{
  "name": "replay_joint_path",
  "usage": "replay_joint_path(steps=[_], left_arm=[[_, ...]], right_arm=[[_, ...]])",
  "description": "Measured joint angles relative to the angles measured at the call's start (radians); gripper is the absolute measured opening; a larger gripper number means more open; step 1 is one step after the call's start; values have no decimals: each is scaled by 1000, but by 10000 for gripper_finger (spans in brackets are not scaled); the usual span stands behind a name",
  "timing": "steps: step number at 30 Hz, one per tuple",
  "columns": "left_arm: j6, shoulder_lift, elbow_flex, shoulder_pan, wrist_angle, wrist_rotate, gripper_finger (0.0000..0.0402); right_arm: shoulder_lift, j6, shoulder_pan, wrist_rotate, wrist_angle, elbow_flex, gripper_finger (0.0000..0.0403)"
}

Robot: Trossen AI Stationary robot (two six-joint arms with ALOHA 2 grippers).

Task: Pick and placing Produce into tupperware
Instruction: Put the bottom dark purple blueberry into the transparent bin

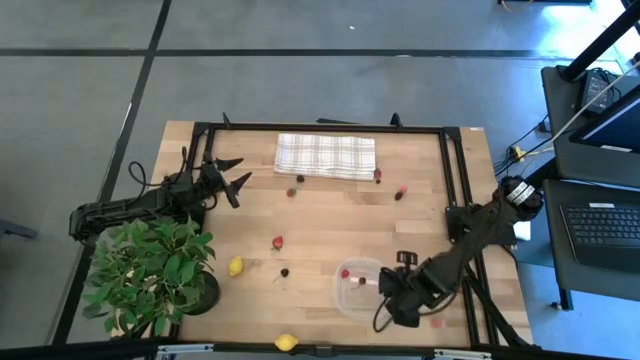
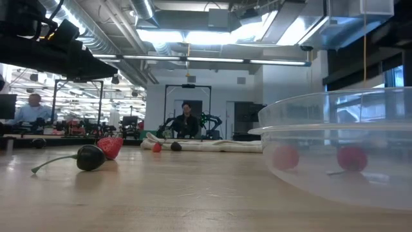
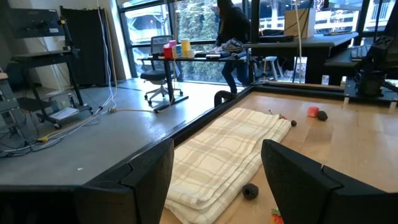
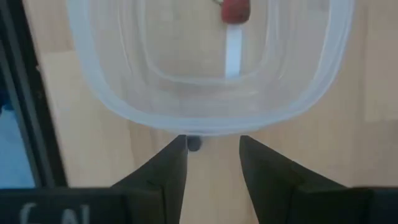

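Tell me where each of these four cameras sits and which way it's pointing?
High view: above the table, looking straight down; shows both arms, left gripper and right gripper.
Low view: at tabletop height, looking level across the table into the room; the container looms close.
Left wrist view: on the left arm, looking past its own open fingers at the checked cloth.
Right wrist view: on the right arm, looking down past its fingers at the container.
Shared: container and red berries show in high, low and right wrist views.
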Motion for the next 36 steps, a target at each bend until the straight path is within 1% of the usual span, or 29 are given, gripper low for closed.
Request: replay_joint_path(steps=[2, 4, 6, 7, 16, 19, 23, 26, 36], left_arm=[[0, 0, 0, 0, 0, 0, 237], [0, 0, 0, 0, 0, 0, 237], [-1, 0, 0, 0, 0, 0, 237], [-1, 0, 0, 0, 0, 0, 237], [-25, 0, 0, 0, 0, 0, 237], [-25, 0, 0, 0, 0, 0, 237], [-25, 0, 0, 0, 0, 0, 237], [-25, 0, 0, 0, 0, 0, 237], [-25, 0, 0, 0, 0, 0, 237]], right_arm=[[0, 61, 27, 16, -6, 0, 150], [0, 116, 55, 62, -9, -1, 150], [0, 146, 78, 113, -8, -1, 150], [0, 151, 87, 123, -8, -1, 150], [3, 199, 111, 129, -24, -2, 150], [4, 203, 114, 130, -11, -29, 150], [5, 203, 114, 127, 75, -119, 150], [5, 203, 114, 121, 179, -185, 150], [4, 202, 114, 87, 416, -309, 150]])
